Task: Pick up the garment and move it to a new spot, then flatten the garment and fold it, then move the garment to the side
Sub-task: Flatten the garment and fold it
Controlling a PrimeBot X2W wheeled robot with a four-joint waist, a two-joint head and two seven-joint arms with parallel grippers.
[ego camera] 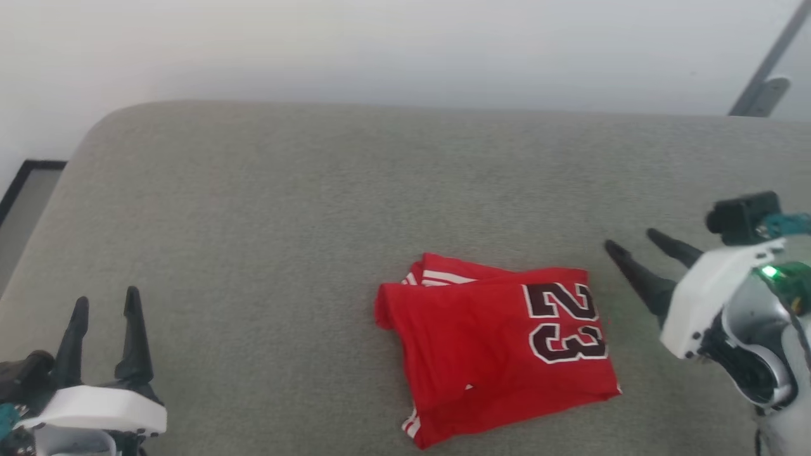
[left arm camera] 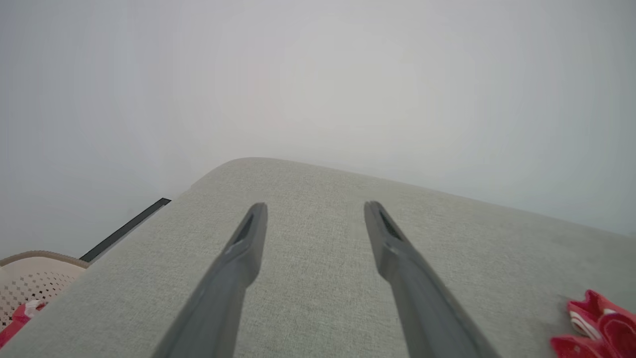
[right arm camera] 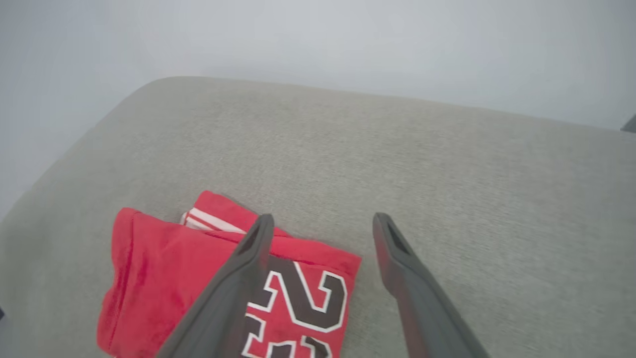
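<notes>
Folded red "23" jersey (ego camera: 500,354) is lying flat on the grey cushion (ego camera: 285,209), a bit right of centre. Right gripper (ego camera: 630,238) is just beside it, jaws spread and empty. Left gripper (ego camera: 106,296) is well off to the side, jaws wide apart too.

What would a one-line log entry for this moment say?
garment: folded, lying on grey cushion | left pincer: open, empty | right pincer: open, empty, beside garment
</notes>
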